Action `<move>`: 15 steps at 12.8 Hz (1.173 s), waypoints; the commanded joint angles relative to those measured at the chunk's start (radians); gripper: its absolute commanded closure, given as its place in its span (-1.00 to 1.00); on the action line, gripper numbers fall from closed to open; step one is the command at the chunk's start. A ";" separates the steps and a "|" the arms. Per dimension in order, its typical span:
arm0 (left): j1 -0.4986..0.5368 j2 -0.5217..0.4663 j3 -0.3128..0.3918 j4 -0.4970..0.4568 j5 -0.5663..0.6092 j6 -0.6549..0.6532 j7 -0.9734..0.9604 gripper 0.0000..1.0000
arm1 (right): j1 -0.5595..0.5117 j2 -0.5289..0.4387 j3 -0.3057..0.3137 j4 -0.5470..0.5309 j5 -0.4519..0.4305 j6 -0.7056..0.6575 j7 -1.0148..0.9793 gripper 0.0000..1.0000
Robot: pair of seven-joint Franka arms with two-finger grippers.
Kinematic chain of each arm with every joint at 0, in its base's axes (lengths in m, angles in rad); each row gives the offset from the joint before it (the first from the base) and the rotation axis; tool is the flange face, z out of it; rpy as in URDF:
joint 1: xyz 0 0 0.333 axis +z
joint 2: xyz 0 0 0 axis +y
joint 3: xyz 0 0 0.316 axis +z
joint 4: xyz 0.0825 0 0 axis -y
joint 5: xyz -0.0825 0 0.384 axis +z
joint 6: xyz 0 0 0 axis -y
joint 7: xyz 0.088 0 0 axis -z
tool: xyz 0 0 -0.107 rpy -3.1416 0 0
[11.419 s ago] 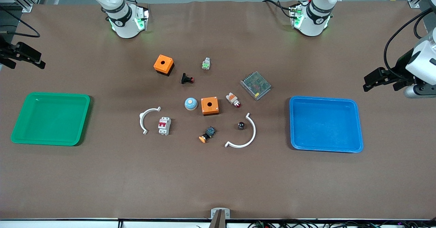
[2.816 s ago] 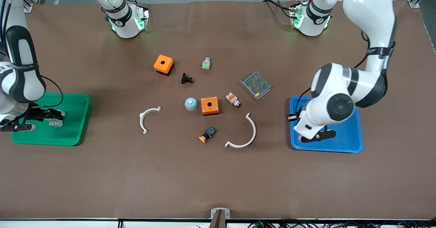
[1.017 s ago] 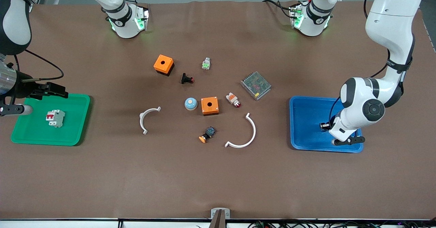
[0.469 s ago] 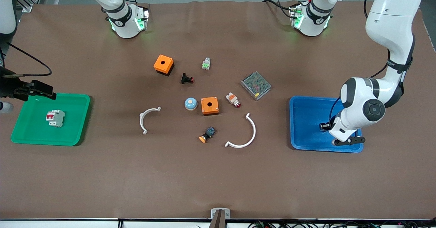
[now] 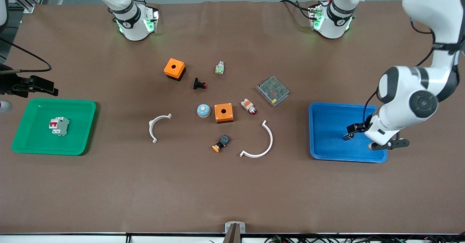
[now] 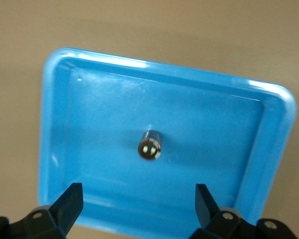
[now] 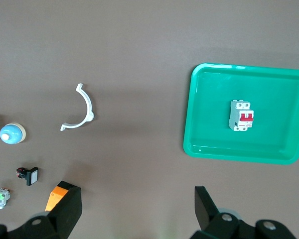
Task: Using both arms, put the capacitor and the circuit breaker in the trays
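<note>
Now both drops done: capacitor (image 6: pixel 150 145) lying in blue tray (image 6: pixel 269 149), circuit breaker (image 5: pixel 59 125) in green tray (image 5: pixel 87 126); left gripper (image 6: pixel 137 206) and right gripper (image 7: pixel 137 209) both spread wide, lifting clear.

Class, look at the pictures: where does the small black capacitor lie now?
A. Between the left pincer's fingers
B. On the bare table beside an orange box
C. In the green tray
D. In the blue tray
D: the left wrist view shows the capacitor lying in the blue tray, with the open left pincer above it.

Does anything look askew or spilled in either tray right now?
Nothing stands out. The capacitor sits inside the blue tray, the circuit breaker in the green tray, both grippers open: left gripper, right gripper.
</note>
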 commanded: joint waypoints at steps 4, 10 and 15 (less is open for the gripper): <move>0.059 -0.290 -0.006 -0.025 -0.148 -0.237 0.131 -0.98 | -0.038 -0.064 0.016 -0.008 -0.014 -0.057 0.013 -1.00; 0.056 -0.436 -0.006 0.103 -0.153 -0.478 0.114 -0.99 | -0.158 -0.134 0.167 -0.071 -0.022 -0.060 0.022 -1.00; 0.055 -0.436 -0.009 0.240 -0.144 -0.605 0.114 -0.99 | -0.167 -0.177 0.191 -0.074 -0.022 -0.054 0.022 -1.00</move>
